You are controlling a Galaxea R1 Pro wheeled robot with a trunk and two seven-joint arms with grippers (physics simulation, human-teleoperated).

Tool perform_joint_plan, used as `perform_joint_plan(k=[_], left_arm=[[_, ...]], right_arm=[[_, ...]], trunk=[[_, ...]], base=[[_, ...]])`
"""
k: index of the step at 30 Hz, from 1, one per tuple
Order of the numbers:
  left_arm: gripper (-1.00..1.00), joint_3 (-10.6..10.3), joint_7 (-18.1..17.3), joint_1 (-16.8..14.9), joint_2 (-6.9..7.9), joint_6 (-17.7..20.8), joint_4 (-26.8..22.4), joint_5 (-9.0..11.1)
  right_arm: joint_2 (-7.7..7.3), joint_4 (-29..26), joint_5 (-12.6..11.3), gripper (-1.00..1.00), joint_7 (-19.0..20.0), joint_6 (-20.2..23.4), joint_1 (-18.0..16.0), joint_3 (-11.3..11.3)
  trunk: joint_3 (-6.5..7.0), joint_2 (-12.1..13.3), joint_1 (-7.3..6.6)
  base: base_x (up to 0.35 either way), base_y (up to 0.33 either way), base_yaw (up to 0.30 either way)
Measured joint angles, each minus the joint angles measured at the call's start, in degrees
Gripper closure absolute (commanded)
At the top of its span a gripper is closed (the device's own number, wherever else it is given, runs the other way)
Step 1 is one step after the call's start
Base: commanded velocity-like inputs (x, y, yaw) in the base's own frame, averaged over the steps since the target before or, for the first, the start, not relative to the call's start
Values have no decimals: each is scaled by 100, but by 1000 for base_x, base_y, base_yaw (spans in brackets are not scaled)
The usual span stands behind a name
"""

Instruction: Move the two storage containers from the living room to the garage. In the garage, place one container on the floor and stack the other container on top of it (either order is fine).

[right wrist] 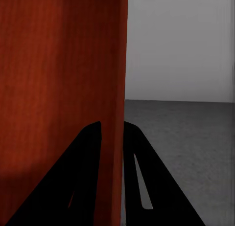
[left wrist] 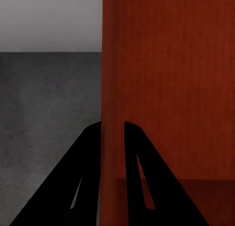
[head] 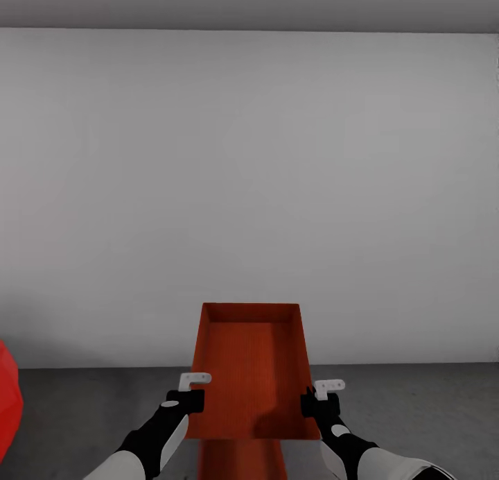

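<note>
The robot has two arms that are white higher up and black near the wrists. Each wrist has a small grey oval mark. Each gripper has small white tips and flat black pointed fingers.

A bare garage interior: a rough, matte dark grey concrete floor runs up to a plain pale grey wall with no fittings or decoration. At the foot of that wall, off to its left end, the rounded red edge of a car intrudes. The wrist views repeat the same concrete meeting the same blank wall.
</note>
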Motion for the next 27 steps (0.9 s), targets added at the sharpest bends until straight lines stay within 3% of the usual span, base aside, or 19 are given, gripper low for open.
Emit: perform_joint_plan(k=[13,27], left_arm=[[100,0,2,1,0,2,-4,0],[100,4,3,0,-3,3,-1,-6]], right_arm=[[0,0,5,100,0,2,0,-5],[-2,-2,4,100,1,2,1,-5]], trunk=[[0,1,0],[0,0,0]], base=[[0,-18,200],[2,0,10]])
